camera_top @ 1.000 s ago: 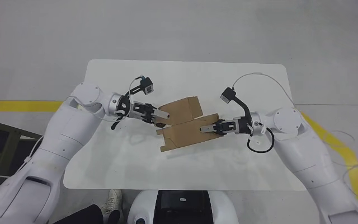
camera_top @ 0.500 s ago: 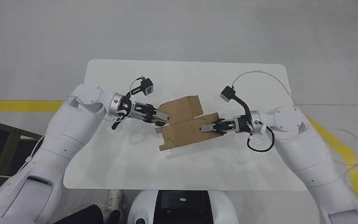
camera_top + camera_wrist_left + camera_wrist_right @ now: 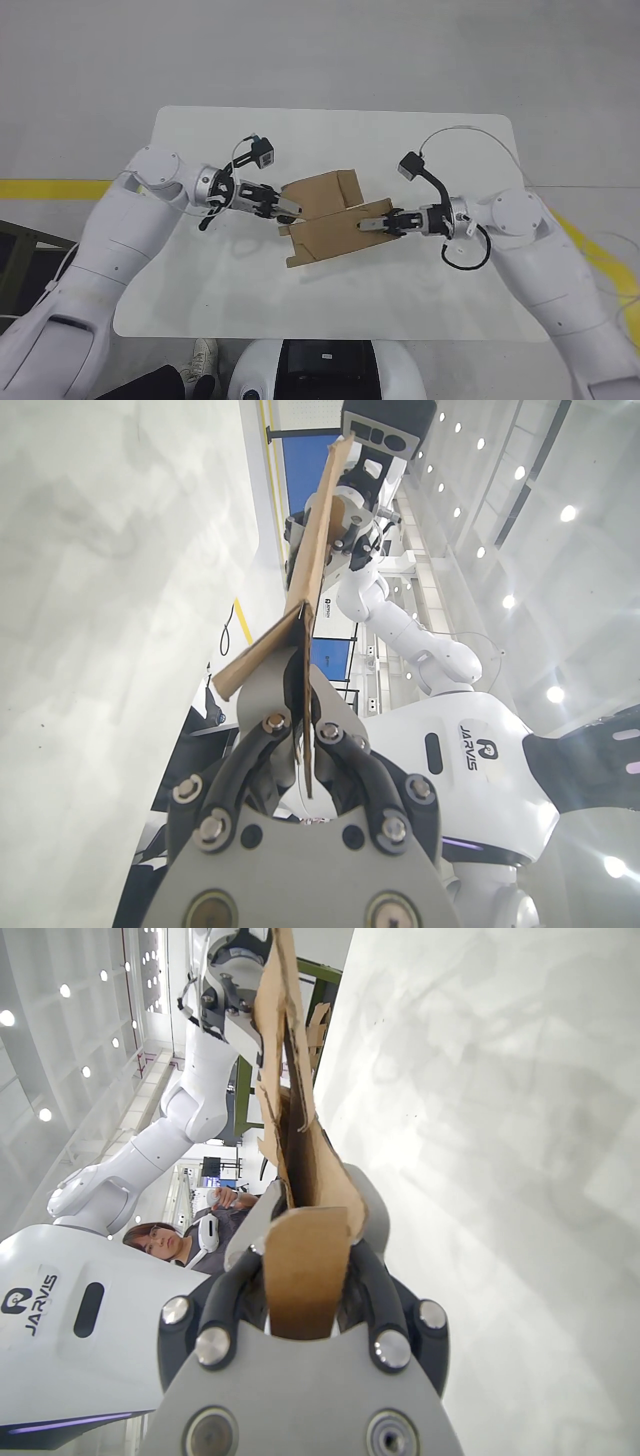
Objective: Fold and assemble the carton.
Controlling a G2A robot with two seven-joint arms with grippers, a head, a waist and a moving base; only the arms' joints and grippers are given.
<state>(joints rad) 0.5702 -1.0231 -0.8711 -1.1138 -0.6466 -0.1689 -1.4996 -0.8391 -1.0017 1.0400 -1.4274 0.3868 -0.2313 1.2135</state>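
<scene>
A flattened brown carton (image 3: 325, 217) is held over the middle of the white table (image 3: 200, 290), seen from above as two overlapping panels. My left gripper (image 3: 290, 209) is shut on its left edge; in the left wrist view the cardboard (image 3: 306, 610) runs edge-on between the fingers (image 3: 265, 695) of my left gripper (image 3: 303, 700). My right gripper (image 3: 366, 226) is opening around the carton's right end. In the right wrist view a cardboard flap (image 3: 306, 1268) sits between the jaws of the right gripper (image 3: 312, 1215), and the carton's panels (image 3: 280, 1053) stretch away toward the other arm.
The table (image 3: 500, 1128) has bare white surface all around the carton. A yellow floor line (image 3: 50, 188) runs past the table on both sides. A thin white cable (image 3: 470, 135) loops over the table's back right corner.
The carton's right panel is about where it was; the right gripper has started to open. The left gripper closed on the carton.
</scene>
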